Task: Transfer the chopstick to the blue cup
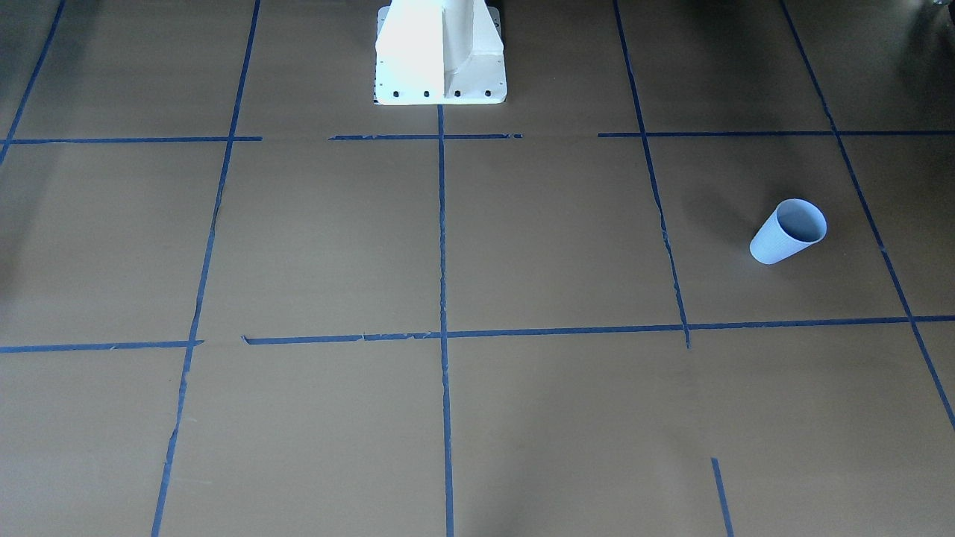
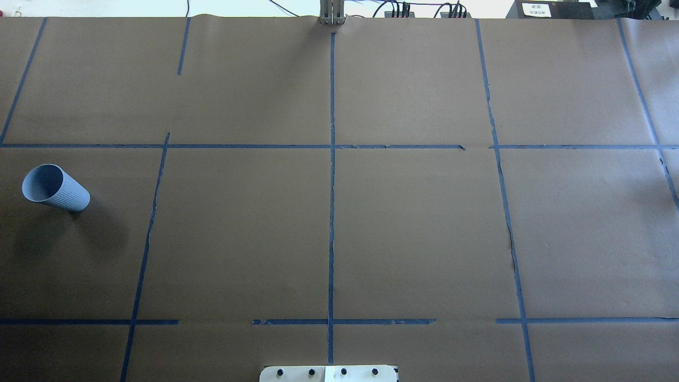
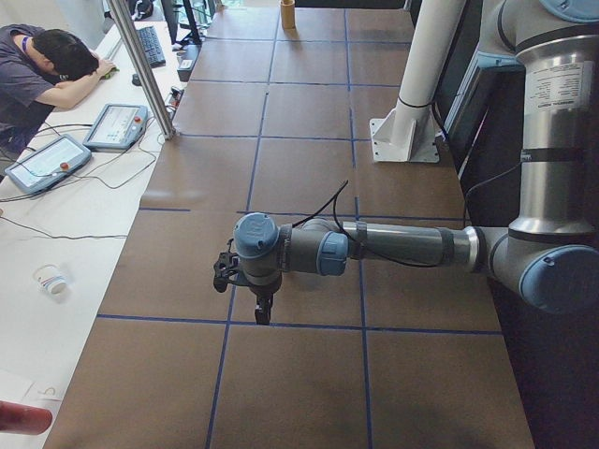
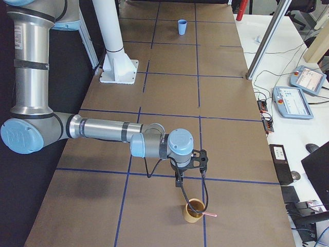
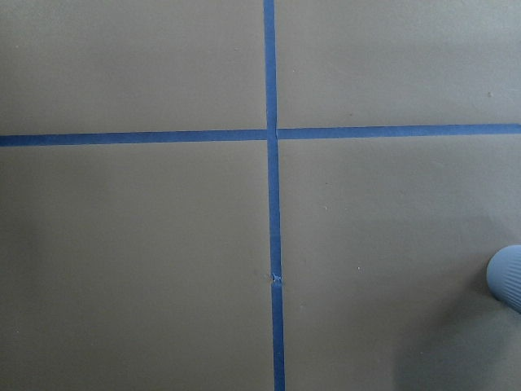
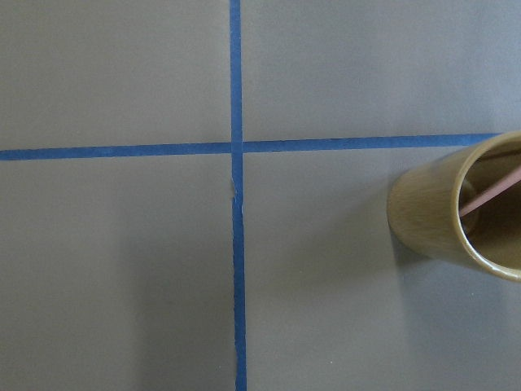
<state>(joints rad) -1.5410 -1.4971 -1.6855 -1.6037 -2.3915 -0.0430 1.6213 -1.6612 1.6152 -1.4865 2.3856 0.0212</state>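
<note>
The blue cup stands upright on the brown table at my left; it also shows in the front view, far off in the right side view, and as an edge in the left wrist view. A pinkish chopstick leans in a tan cup at my right end, its tip over the rim; the right wrist view shows it inside the tan cup. My right gripper hangs just above and beside the tan cup. My left gripper hangs over the table. I cannot tell whether either is open.
Blue tape lines grid the table. The white robot pedestal stands at the middle of my edge. A side table with teach pendants, a metal post and a seated operator lie beyond the far edge.
</note>
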